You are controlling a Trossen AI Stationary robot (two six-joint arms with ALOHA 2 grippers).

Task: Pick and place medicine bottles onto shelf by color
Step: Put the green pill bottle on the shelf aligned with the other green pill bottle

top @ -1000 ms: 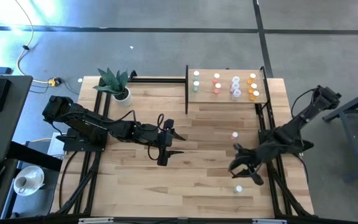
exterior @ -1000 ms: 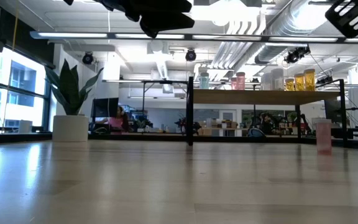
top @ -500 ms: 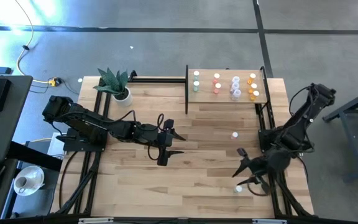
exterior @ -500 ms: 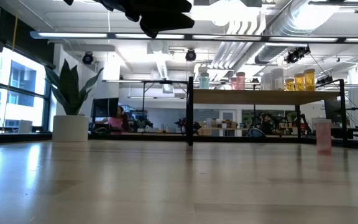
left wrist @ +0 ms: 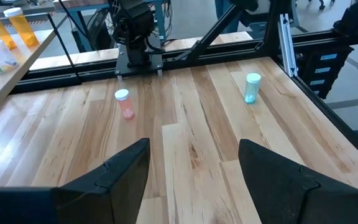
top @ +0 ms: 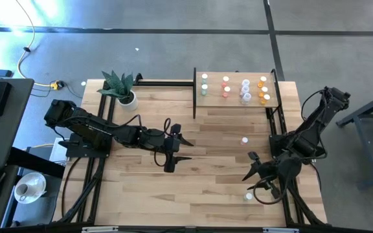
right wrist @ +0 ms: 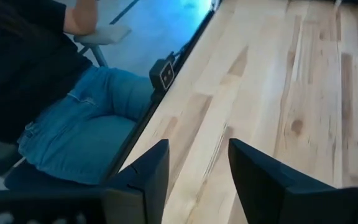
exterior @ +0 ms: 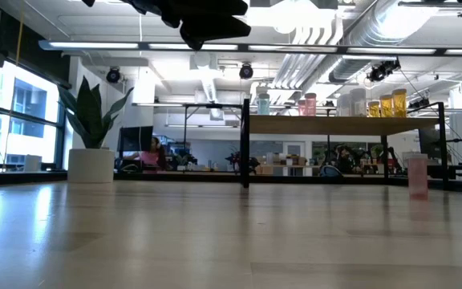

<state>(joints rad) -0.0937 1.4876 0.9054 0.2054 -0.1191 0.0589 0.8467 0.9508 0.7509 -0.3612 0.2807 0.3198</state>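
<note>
Shelf (top: 235, 97) at counter (top: 199, 188) back right, bottles (top: 245, 90) on it; two bottles (top: 244, 140) on counter near right end effector (top: 259, 175); plant (top: 120, 87) back left.

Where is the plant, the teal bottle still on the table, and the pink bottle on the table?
Potted plant (top: 119, 84): high view, on its green leaves.
Teal bottle (left wrist: 252, 88): left wrist view, on its body under the pale cap.
Pink bottle (left wrist: 125, 107): left wrist view, on its body below the white cap.
</note>
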